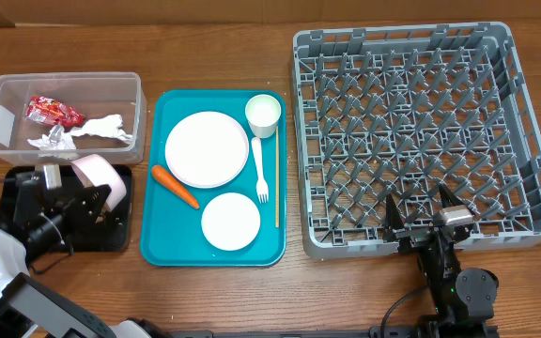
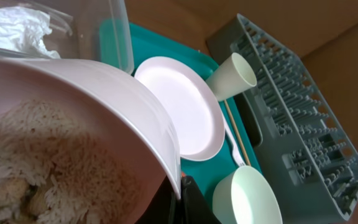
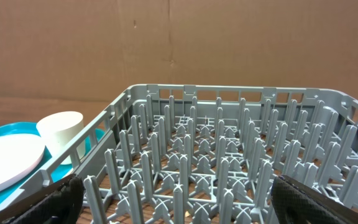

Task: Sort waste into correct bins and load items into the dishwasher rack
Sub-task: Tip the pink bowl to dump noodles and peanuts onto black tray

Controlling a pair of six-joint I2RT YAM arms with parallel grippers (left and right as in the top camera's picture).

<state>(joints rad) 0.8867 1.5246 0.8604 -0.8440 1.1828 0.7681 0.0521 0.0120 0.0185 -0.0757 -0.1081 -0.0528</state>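
Emptying rice [image 2: 55, 180] into black tray [image 1: 115, 239] is judged in hand; bowl [image 2: 73, 93] pinched by left claw [image 1: 90, 192], right claw [image 1: 423, 214] spread; steeper tilt needed.

Lab-style test bench: bare wood-grain table [image 1: 252, 296], plain cardboard wall [image 3: 229, 37] behind at 12 o'clock, grey dishwasher rack [image 1: 402, 36] straight on tabletop at 3 o'clock, teal tray [image 1: 158, 246] centre.

A wooden table [image 1: 252, 300] with visible grain; a plain brown cardboard wall [image 3: 229, 43] behind it, evenly lit.
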